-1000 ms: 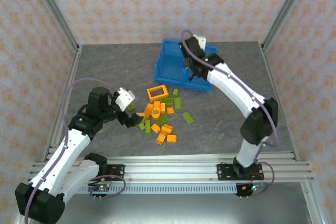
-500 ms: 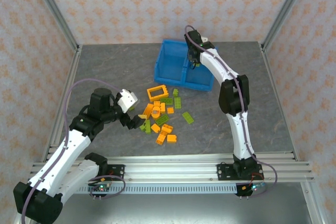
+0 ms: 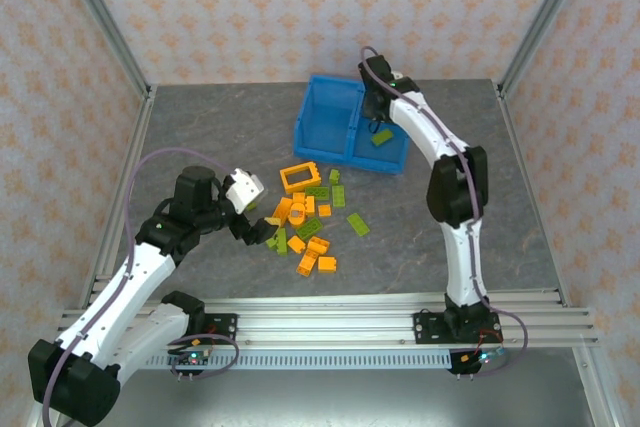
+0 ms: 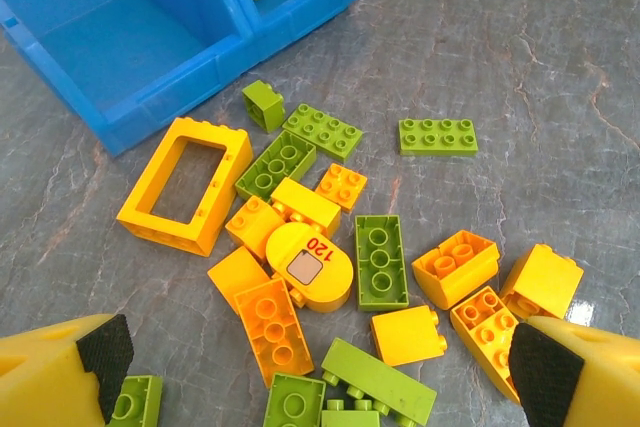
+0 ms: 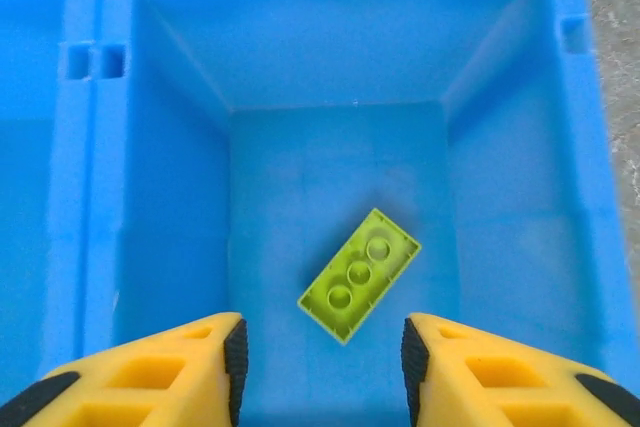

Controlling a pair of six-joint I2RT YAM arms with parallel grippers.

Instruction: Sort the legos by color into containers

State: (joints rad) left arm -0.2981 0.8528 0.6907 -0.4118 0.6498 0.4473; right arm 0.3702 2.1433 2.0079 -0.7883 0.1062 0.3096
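Orange and lime green legos [image 3: 305, 222] lie in a loose heap mid-table, the flat orange frame [image 3: 300, 178] [image 4: 186, 183] at its far side. The blue bin [image 3: 318, 137] stands behind the heap. One lime green brick [image 3: 381, 137] [image 5: 360, 274] lies studs down on the floor of the bin's right compartment [image 5: 520, 247]. My right gripper [image 5: 323, 367] hangs open over that compartment, nothing between its fingers. My left gripper [image 4: 315, 372] is open wide well above the near edge of the heap, straddling an orange 2x3 brick [image 4: 273, 329] and green bricks [image 4: 375, 382].
An orange rounded piece marked 120 [image 4: 310, 265] sits in the middle of the heap. The bin's left compartment [image 4: 110, 47] holds no brick that I can see. Grey tabletop [image 3: 200, 127] lies bare left of the bin; metal frame rails border the table.
The right gripper has let the lime green brick drop into the right compartment and come down over the bin. The left gripper has crept slightly closer to the heap.
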